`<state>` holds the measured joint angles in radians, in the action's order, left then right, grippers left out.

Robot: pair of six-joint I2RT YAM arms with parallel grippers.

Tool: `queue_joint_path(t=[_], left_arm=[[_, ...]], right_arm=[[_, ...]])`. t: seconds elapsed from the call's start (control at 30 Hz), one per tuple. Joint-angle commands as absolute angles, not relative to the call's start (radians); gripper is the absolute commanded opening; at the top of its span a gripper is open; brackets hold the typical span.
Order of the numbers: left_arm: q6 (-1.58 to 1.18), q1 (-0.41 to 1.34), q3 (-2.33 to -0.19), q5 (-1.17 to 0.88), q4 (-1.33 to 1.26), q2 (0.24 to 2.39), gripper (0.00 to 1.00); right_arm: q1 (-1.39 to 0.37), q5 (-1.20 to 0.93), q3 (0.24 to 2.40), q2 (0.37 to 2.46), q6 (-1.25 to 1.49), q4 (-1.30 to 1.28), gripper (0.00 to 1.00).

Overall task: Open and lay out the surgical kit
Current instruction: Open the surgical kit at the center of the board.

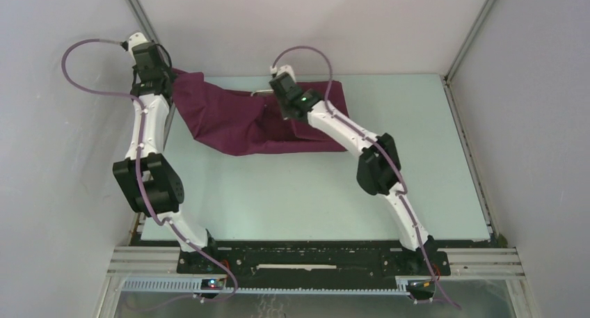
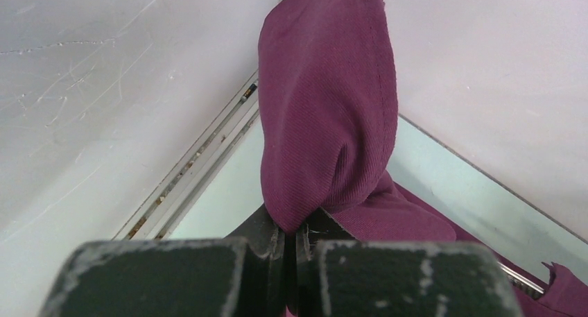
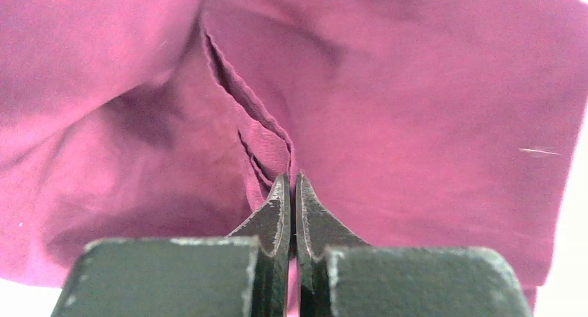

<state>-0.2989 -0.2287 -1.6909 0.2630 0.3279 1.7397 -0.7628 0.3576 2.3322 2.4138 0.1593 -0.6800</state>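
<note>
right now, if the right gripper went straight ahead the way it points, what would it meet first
The maroon cloth wrap: the right gripper pinches a fold of it, with more cloth right behind; depth unclear.

You'll see the cloth wrap (image 2: 326, 109) is matt maroon woven fabric, fine-ribbed, stitched hem; table (image 2: 430, 171) beside it smooth, pale, faint sheen; wall (image 2: 104, 88) left of the cloth wrap scratched white; left gripper (image 2: 290, 228) matt black, edges scuffed grey.
</note>
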Motion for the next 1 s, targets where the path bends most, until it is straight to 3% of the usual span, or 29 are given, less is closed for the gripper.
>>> queue_joint_path(t=[0.0,0.5,0.97], left_arm=[[-0.322,-0.237,-1.759,0.282,0.269,1.738,0.00],[-0.380,-0.237,-1.780,0.274,0.239,1.766,0.00],[-0.340,-0.236,-1.793,0.276,0.240,1.795,0.00]], right_arm=[[-0.685,0.472,2.275,2.229,0.138,-0.626,0.00],[-0.209,0.678,1.980,2.047,0.239,-0.593,0.00],[0.082,0.769,2.085,2.197,0.241,-0.654,0.00]])
